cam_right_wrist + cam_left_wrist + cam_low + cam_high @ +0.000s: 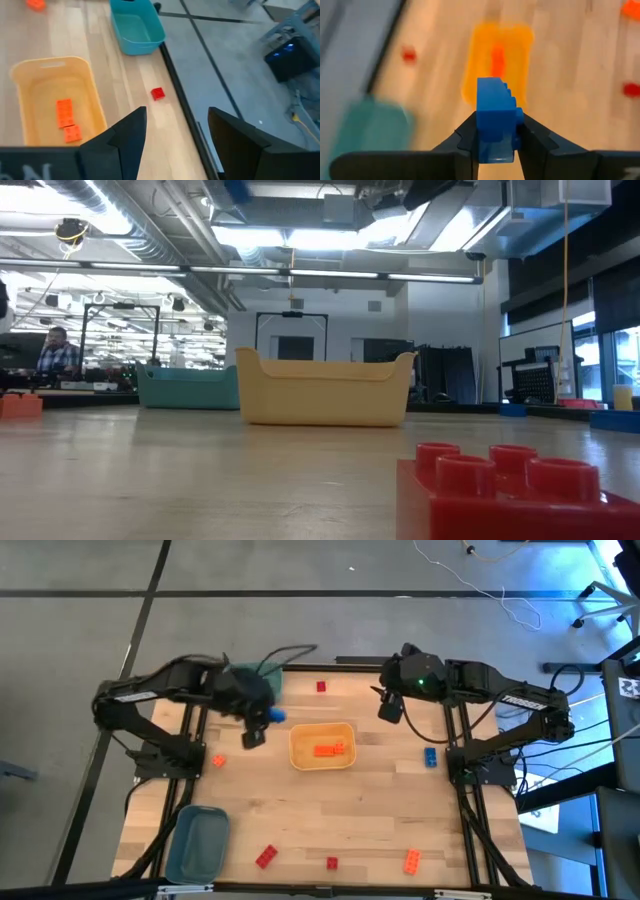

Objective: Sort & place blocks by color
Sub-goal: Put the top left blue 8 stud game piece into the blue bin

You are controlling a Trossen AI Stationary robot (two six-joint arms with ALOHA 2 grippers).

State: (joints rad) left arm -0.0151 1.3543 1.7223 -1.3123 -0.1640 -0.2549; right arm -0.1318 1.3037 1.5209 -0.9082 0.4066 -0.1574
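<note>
My left gripper (268, 720) hangs over the far left part of the table, shut on a blue block (495, 117), beside the yellow bin (322, 745). Two orange blocks (67, 120) lie in that bin. The teal bin (135, 25) stands at the far edge, partly under my left arm. My right gripper (175, 135) is open and holds nothing, above the table to the right of the yellow bin. Loose on the table lie a red block (321, 687), an orange block (218, 761) and a blue block (430, 756). My left gripper pinches the blue block by its studded top and its underside between its two fingers. The block lies along the fingers and sticks out past their tips, studs toward one finger. It is lifted clear of the table, and the fingers slant down toward the yellow bin.
A grey-blue bin (197, 840) stands at the near left. Near the front edge lie two red blocks (266, 857), (332, 863) and an orange block (412, 860). Bare wood stretches across the table's middle, in front of the yellow bin. A person (55, 350) shows far behind the table.
</note>
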